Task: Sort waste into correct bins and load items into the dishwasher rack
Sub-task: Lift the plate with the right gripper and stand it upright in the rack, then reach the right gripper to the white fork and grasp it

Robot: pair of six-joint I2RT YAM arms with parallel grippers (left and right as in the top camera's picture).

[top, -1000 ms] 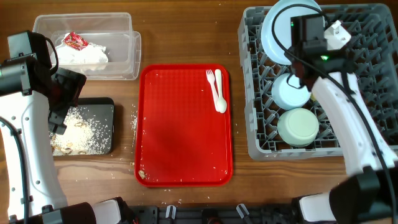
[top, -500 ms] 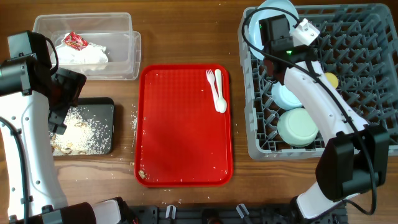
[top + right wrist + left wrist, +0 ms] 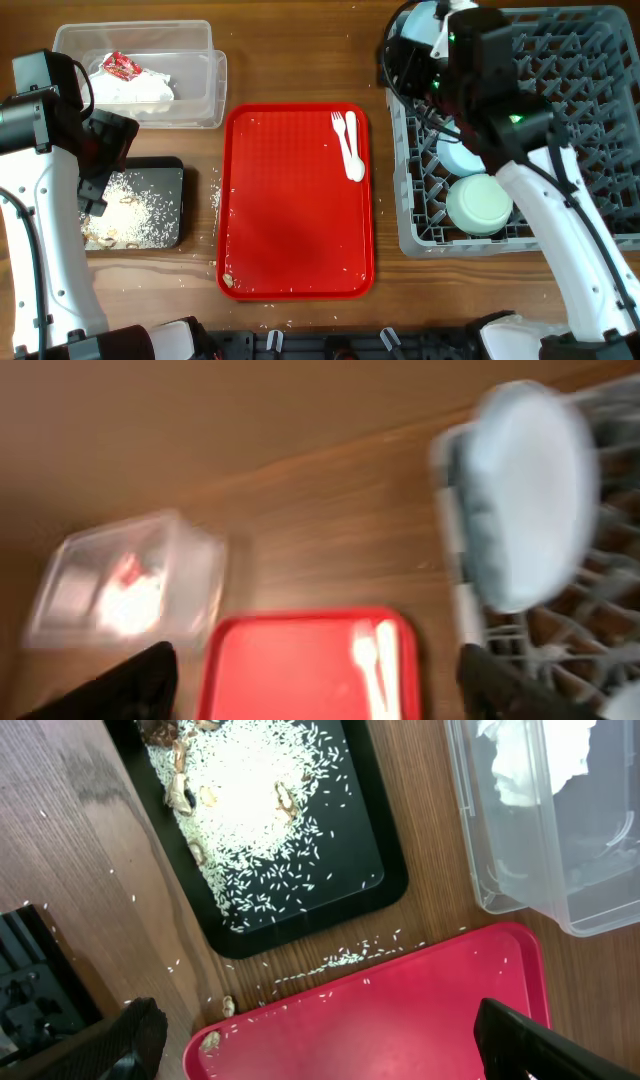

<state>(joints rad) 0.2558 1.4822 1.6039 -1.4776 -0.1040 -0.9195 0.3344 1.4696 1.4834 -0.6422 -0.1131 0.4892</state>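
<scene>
OK, status. Left hand (image 3: 315, 1020) hangs over the gap between the black tray (image 3: 176, 170) and the red tray (image 3: 290, 230). Its fingers are wide apart with nothing between them.

Right hand (image 3: 318, 660) is up at the top-left corner of the rack (image 3: 590, 90). Its own view is blurred, but both fingers show well apart, nothing gripped.

Fork (image 3: 339, 124) and spoon (image 3: 353, 158) lie side by side in the red tray's upper right corner. They are too close to tell if they touch.

Napkins (image 3: 135, 90) and the red-and-white wrapper (image 3: 121, 66) sit in the clear tub (image 3: 215, 90), upper left of the overhead frame (wrapper on top of the napkins).

The black tray, at the left of the frame, holds a spread of pale rice grains (image 3: 265, 810) with brown scraps (image 3: 180, 790) along one side. Stray grains (image 3: 340, 960) lie on the worktop (image 3: 300, 40) between the two trays. One brown bit (image 3: 228, 281) sits in the red tray's lower left corner.

In the rack:
- plate (image 3: 530, 490) on edge at the top-left corner
- blue bowl (image 3: 462, 158) below it in the frame
- green bowl (image 3: 480, 205) just below that
</scene>
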